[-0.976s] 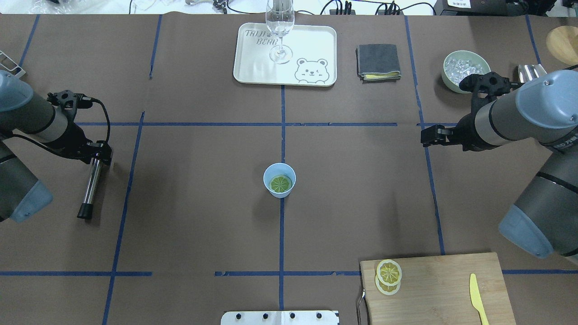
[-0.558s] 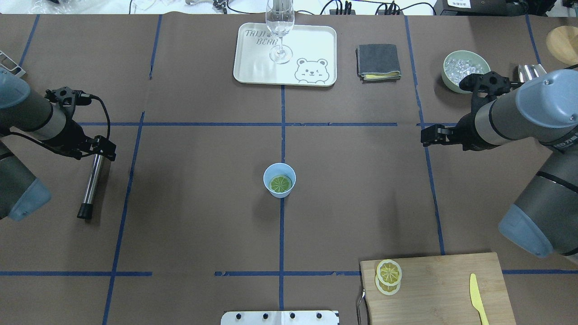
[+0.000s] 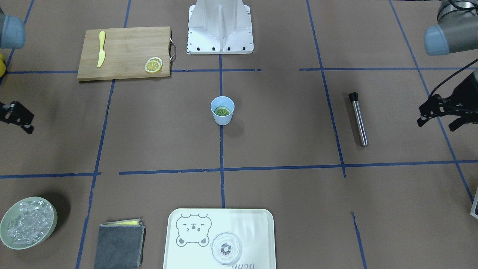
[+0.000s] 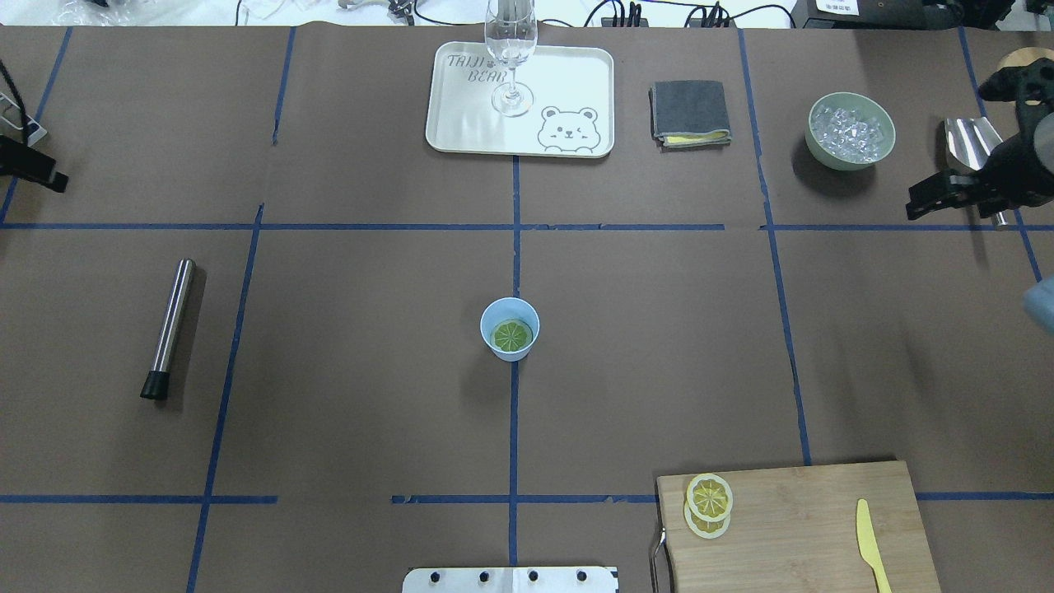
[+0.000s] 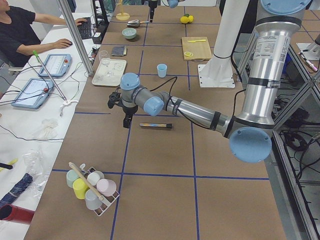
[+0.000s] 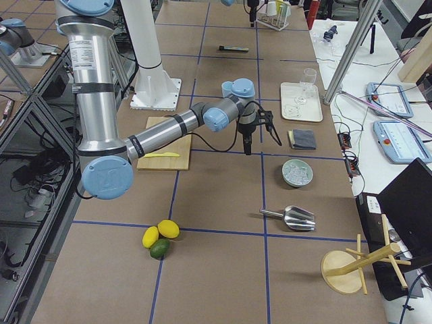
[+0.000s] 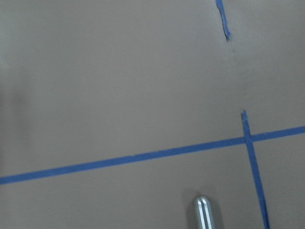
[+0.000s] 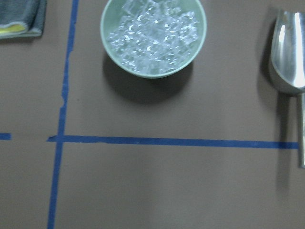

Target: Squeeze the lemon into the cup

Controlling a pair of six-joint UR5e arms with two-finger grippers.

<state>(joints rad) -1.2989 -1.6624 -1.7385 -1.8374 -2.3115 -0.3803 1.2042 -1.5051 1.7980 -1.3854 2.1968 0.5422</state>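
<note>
The surface (image 4: 346,288) is covered in brown paper and is divided into a grid by blue tape lines (image 4: 514,428). The cup (image 4: 487,321) is set upright on one of those lines near the middle, and the lemon (image 4: 511,334) is seen lying flat inside it, at the bottom. Beyond the cup, on the side away from the robot, a pale tray (image 4: 576,74) is placed; a bear's face is drawn on it and the word "BEAR" can be read, while the word above it is partly covered by a clear stemmed glass (image 4: 511,33) and cannot be made out fully. To the right of the cup and nearer the robot, a wooden board (image 4: 807,527) is laid with two more slices (image 4: 709,497) and a yellow knife (image 4: 869,535). Well to the left of the cup a steel rod with a black tip (image 4: 169,325) is left lying. Far right of the cup, a green bowl of ice (image 4: 811,136) and a metal scoop (image 4: 965,138) are found. The left pincer (image 3: 437,123) is held spread and empty, far out beyond the rod from the cup. The right pincer (image 4: 916,206) is held near the bowl; it is spread. Past the surface's far edge, a bench with tablets (image 5: 32,92) is attended by a seated person (image 5: 20,30).
</note>
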